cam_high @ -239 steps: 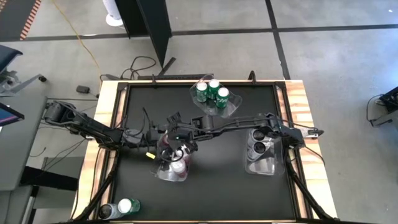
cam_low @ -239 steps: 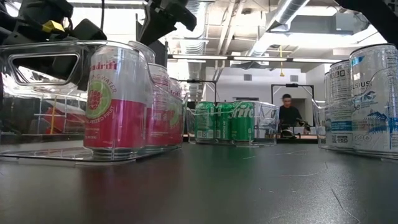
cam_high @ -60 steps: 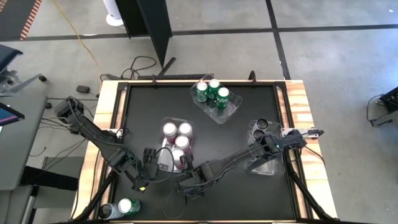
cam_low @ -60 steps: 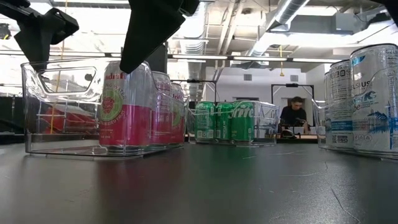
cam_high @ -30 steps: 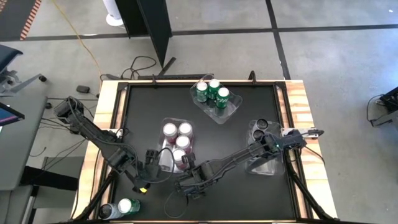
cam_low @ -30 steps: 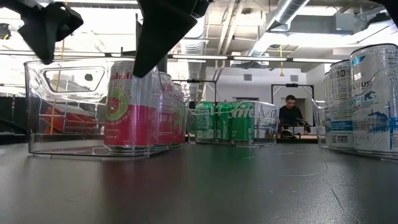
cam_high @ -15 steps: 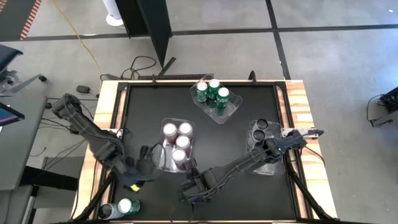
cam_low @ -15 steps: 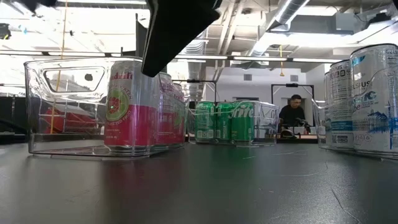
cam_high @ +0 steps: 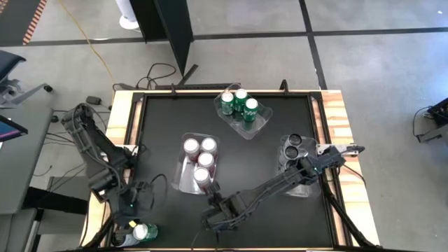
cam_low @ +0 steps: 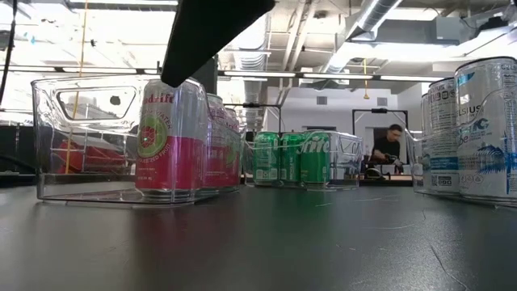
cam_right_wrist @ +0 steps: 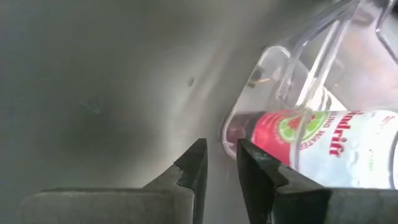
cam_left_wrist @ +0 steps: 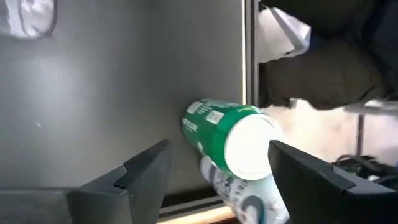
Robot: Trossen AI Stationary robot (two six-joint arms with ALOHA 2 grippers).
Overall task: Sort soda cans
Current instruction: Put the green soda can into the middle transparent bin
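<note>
Several pink soda cans (cam_high: 199, 175) stand upright in a clear bin (cam_high: 179, 180) mid-table. My right gripper (cam_right_wrist: 219, 163) hovers just off that bin's near end, fingers slightly open with nothing between them; the nearest pink can (cam_right_wrist: 323, 140) shows beyond them through the bin wall. A green soda can (cam_high: 143, 231) and a pale, blue-printed one (cam_left_wrist: 242, 196) stand at the table's near left corner. My left gripper (cam_left_wrist: 219, 146) is open above them and touches neither; the green can (cam_left_wrist: 230, 140) shows between its fingers. My left gripper (cam_high: 142, 203) is beside the left rail.
A clear bin (cam_high: 260, 126) with green cans (cam_high: 240, 101) sits at the far middle. Another bin (cam_high: 297, 187) with pale cans stands by the right edge. Wooden rails border the black mat. A person (cam_low: 393, 149) works in the room beyond the table.
My left gripper has swung away from the pink cans' bin toward the table's near left corner, rising and rolling, and now stands over the two loose cans. My right gripper has drawn back a little from the bin toward the near edge. The pink cans' bin has shifted a little toward the far side with its cans; the other bins and cans stay put.
</note>
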